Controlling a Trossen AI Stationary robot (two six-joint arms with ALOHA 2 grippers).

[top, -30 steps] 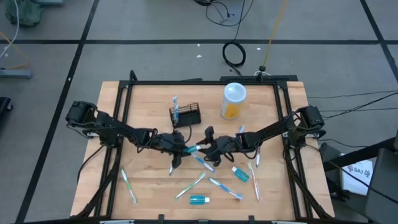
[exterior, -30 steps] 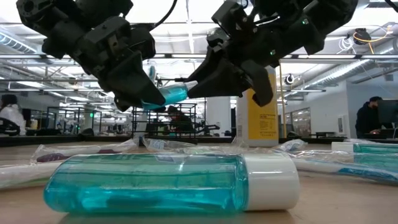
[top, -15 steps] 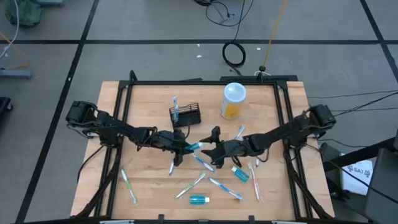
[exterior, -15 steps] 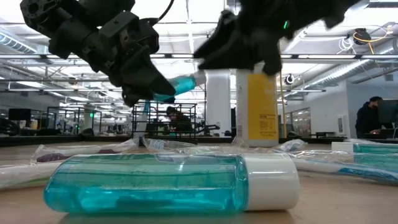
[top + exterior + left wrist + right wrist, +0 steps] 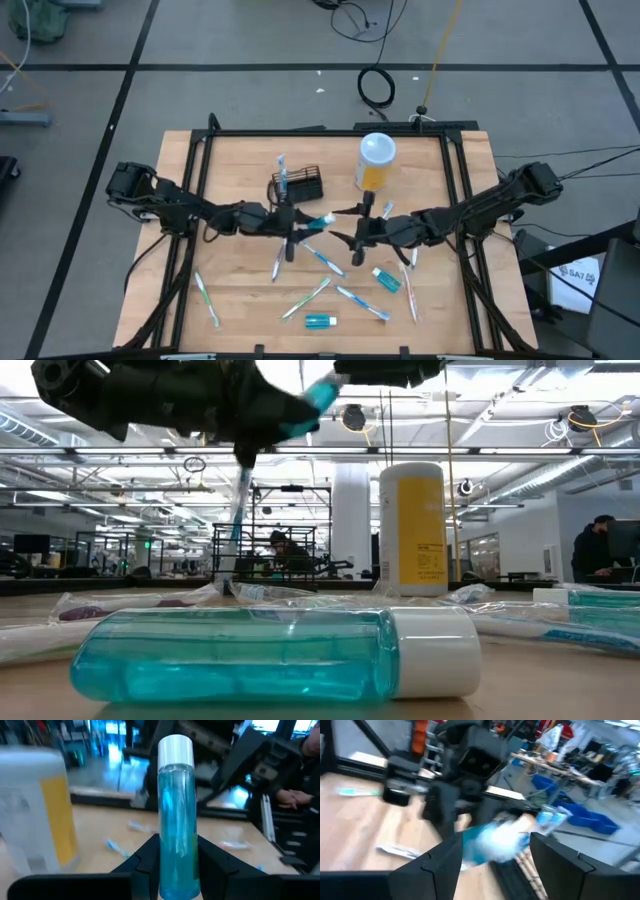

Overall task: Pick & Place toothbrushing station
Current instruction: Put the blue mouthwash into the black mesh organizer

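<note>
The toothbrushing station (image 5: 300, 185) is a small black rack that stands at the table's middle back with a toothbrush (image 5: 282, 170) upright in it. My left gripper (image 5: 298, 222) hovers in front of the rack, shut on a small bottle of blue liquid with a white cap (image 5: 320, 220) (image 5: 176, 815). The bottle's cap end (image 5: 320, 395) points toward the table's right. My right gripper (image 5: 357, 228) (image 5: 495, 865) hangs open just right of the cap, facing it, with nothing between its fingers. My left gripper pinches the blue bottle's lower body (image 5: 176, 870) between its two fingers (image 5: 148, 862). The fingers come level from the table's left and lie along the bottle. The capped end (image 5: 175, 750) sticks out past the fingertips. The bottle is lifted clear of the table.
A tall white container with a yellow label and a white lid (image 5: 376, 160) (image 5: 413, 530) stands right of the rack. Wrapped toothbrushes (image 5: 350, 298), a teal tube (image 5: 387, 279) and a second blue bottle (image 5: 320, 321) (image 5: 270, 655) lie on the near half of the table.
My right gripper has come off the bottle's cap end, risen and drawn back toward the table's right edge while rolling. My left gripper has risen and tipped up to level, carrying the blue bottle higher above the table.
</note>
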